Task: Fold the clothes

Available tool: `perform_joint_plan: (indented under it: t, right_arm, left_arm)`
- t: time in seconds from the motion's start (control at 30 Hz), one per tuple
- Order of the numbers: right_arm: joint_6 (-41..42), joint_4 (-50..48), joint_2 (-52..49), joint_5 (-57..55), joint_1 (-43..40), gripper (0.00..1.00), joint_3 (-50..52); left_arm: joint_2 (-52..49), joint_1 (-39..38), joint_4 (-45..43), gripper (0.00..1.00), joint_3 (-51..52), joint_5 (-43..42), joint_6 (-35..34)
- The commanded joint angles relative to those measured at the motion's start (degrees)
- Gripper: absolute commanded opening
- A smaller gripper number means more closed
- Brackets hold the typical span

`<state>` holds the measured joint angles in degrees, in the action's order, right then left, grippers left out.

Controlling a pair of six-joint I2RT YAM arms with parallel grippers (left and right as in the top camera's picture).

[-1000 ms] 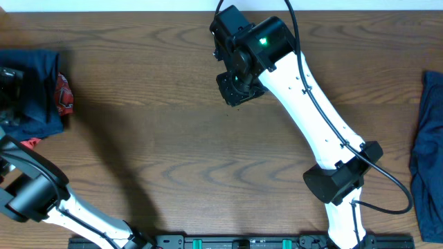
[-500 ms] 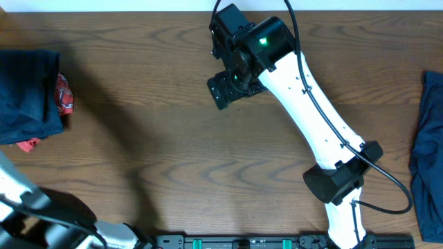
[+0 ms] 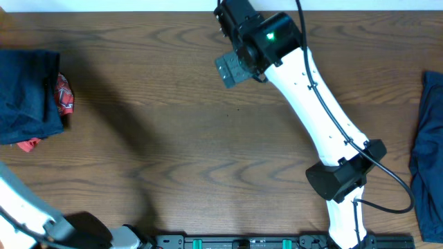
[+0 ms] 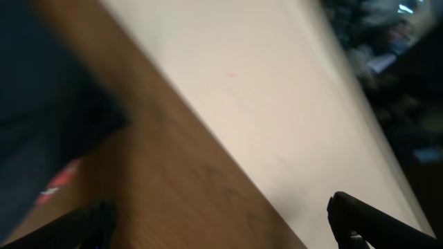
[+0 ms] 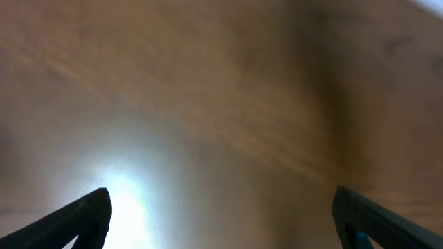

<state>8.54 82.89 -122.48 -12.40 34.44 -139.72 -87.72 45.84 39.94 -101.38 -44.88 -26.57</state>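
Evidently right fingers (image 5: 76,218) spread, empty; clothes (image 3: 28,97) at table (image 3: 173,152) edges.

A: How much of the navy clothes (image 3: 28,93) on the left can you make out?

B: Only part. The overhead picture's left edge cuts the pile off. A red patterned cloth (image 3: 64,93) sticks out from beneath it, the rest covered. The navy garment (image 3: 428,152) opposite runs off the right edge.

A: And the left arm (image 3: 28,221)?

B: Just a stretch in the bottom-left corner. The left hand (image 4: 221,221) shows only on its own smeared wrist camera, as two dark fingertips (image 4: 370,220) at the lower corners.

A: The right hand (image 5: 221,218)?

B: Same: tips at the corners, the desk (image 5: 208,104) grain blurred. From above, a grey finger sticks out past the wrist.
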Motion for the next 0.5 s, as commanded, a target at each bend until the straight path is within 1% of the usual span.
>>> perform_joint_plan:
  t: [0.0,0.17,0.33,0.4,0.47]
  right_arm:
    - [-3.8,-2.5,0.0,-2.8,-0.8,0.99,-0.1]
    - [-3.9,-9.4,0.0,-2.8,-1.2,0.99,-0.1]
    - [-3.9,-11.9,0.0,-2.8,-1.3,0.99,-0.1]
    - [-3.9,-11.8,0.0,-2.8,-1.3,0.99,-0.1]
    - [-3.9,-11.8,0.0,-2.3,-1.3,0.99,-0.1]
  left_arm:
    - [5.0,-0.1,0.4,0.98,-0.6,-9.8,4.2]
    - [11.8,-0.1,2.1,0.98,-0.6,-16.0,7.8]
    - [18.6,-0.1,3.5,0.98,-0.6,-17.8,12.1]
    - [20.9,-0.1,3.4,0.98,-0.6,-19.0,15.5]
    - [22.1,-0.1,3.1,0.98,-0.6,-24.2,20.3]
